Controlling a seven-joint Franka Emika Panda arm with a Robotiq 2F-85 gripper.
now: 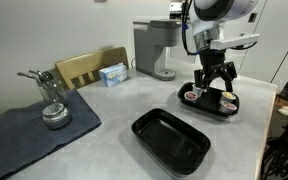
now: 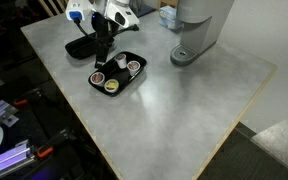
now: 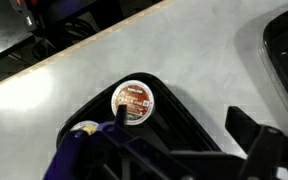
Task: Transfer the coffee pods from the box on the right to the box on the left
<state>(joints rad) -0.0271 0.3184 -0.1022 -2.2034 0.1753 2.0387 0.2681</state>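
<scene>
The box on the right is a shallow black tray (image 1: 184,101) (image 2: 134,82) (image 3: 179,100) holding several coffee pods (image 1: 192,96) (image 2: 111,86). In the wrist view one brown-red pod (image 3: 132,101) with a printed foil top lies in it, and a yellowish pod (image 3: 84,128) peeks out behind the left finger. My gripper (image 1: 213,82) (image 2: 104,55) (image 3: 179,118) hangs open just above this tray, holding nothing. The box on the left, an empty black tray (image 1: 171,160) (image 2: 79,48) (image 3: 284,60), sits beside it.
A grey coffee machine (image 1: 154,50) (image 2: 199,30) stands at the back of the grey table (image 1: 114,140). A blue-and-white carton (image 1: 112,73) sits by a wooden chair. A dark cloth (image 1: 24,135) holds metal items (image 1: 54,112). The table edge runs close to the pod tray.
</scene>
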